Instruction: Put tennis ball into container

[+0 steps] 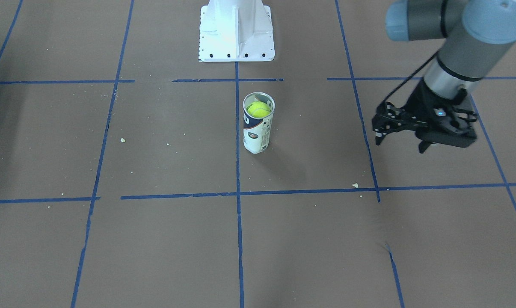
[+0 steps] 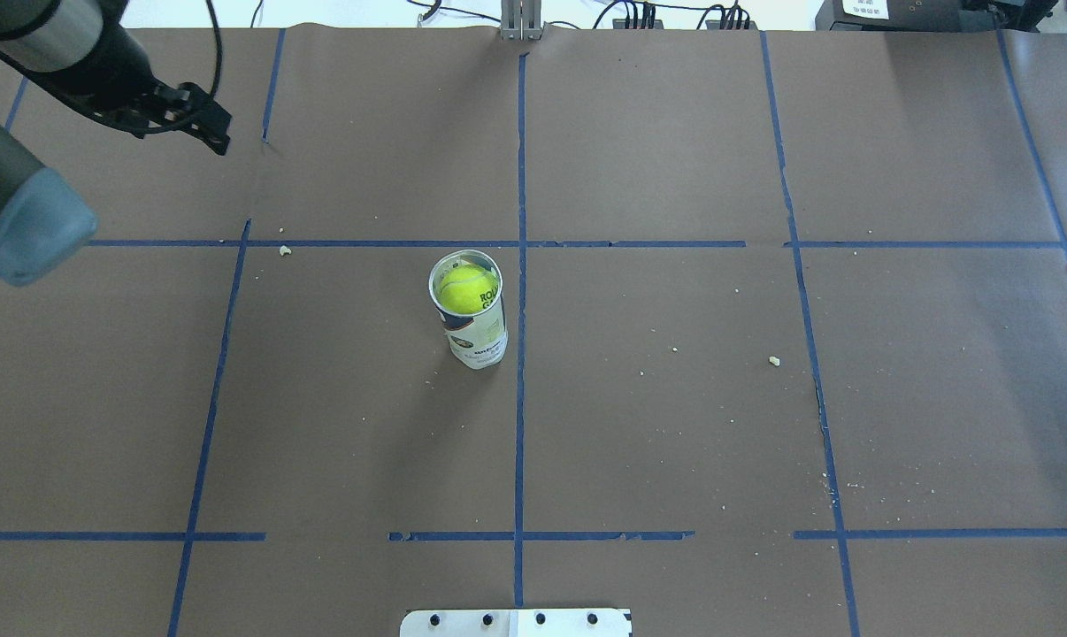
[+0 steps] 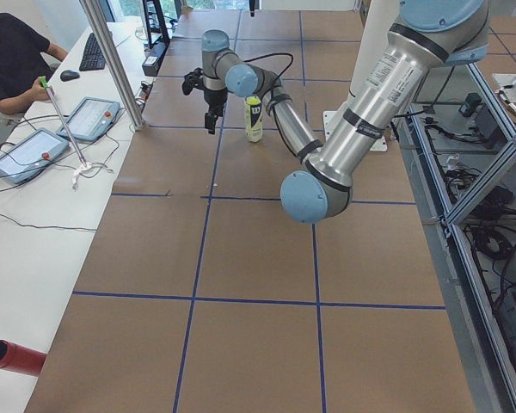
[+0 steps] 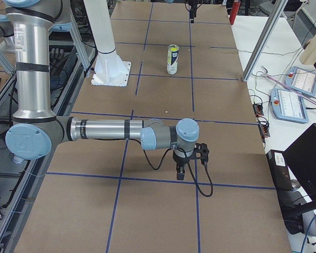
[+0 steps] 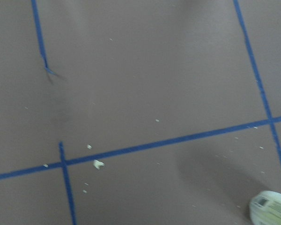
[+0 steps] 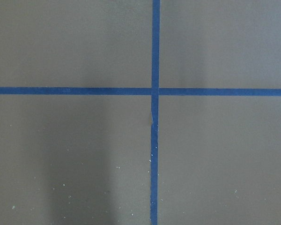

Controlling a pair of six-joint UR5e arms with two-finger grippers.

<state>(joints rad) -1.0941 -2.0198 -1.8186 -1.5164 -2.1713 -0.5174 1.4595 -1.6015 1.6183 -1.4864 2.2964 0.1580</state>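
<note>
The tennis ball (image 2: 465, 289) is seated inside the container (image 2: 478, 340), just below its rim. The letters "ROL" and "GA" are made out on it, while the container's label is too small to be read. Well aside of the container, the left gripper (image 1: 400, 144) is held open and empty. Were it swung across, the tall container could be toppled and the ball spilled. Farthest off, the right gripper (image 4: 180, 171) is seen, also open and empty.
</note>
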